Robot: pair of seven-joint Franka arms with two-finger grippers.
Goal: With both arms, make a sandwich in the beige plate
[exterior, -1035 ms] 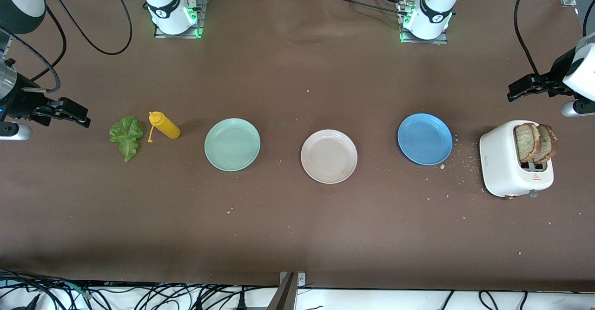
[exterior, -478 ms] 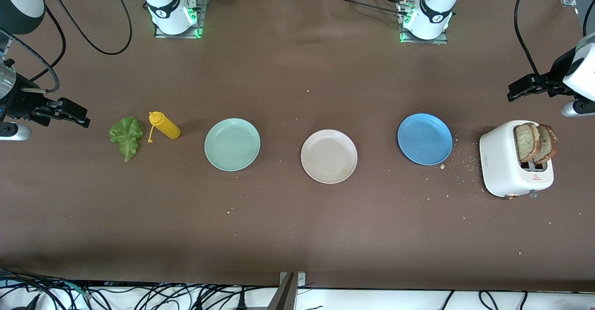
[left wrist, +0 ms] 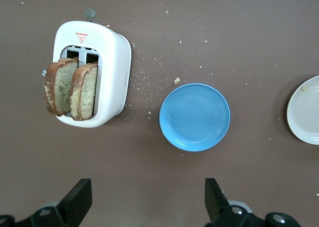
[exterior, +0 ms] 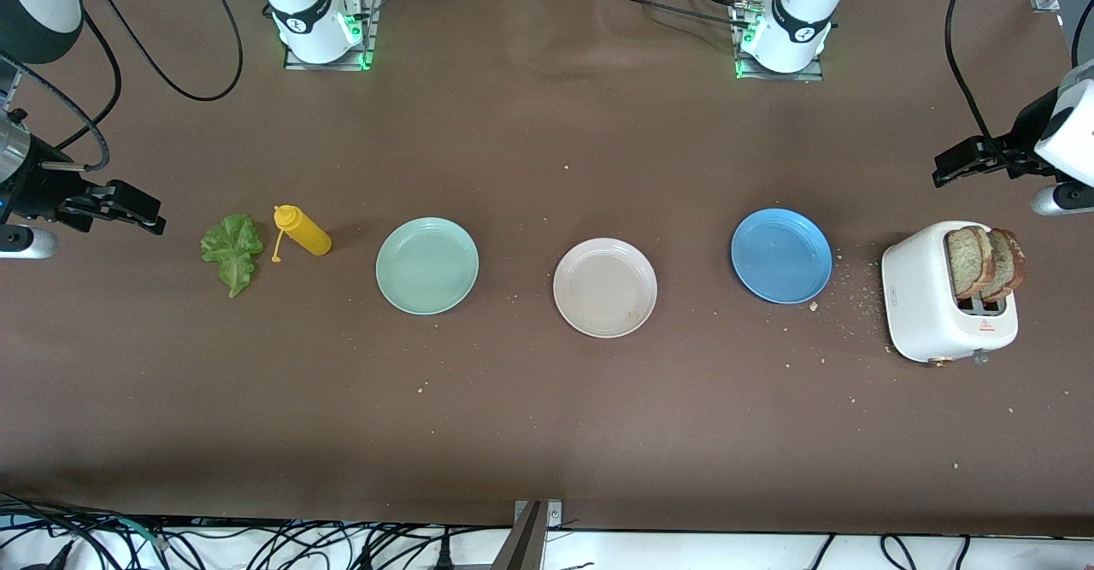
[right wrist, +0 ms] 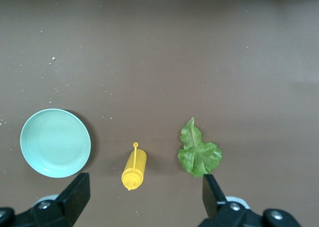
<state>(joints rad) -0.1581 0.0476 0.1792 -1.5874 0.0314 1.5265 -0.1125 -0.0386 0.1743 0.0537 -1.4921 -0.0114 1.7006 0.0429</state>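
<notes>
The beige plate lies bare in the middle of the table and shows at the edge of the left wrist view. Two brown toast slices stand in a white toaster at the left arm's end; they also show in the left wrist view. A green lettuce leaf lies flat at the right arm's end and shows in the right wrist view. My left gripper hangs open and empty over the table beside the toaster. My right gripper hangs open and empty over the table beside the lettuce.
A yellow squeeze bottle lies beside the lettuce. A mint-green plate and a blue plate flank the beige plate. Crumbs are scattered between the blue plate and the toaster. Cables trail along the table's near edge.
A white shape in the background at the top of the view has moved slightly out of sight. Both grippers and all objects stay where they were.
</notes>
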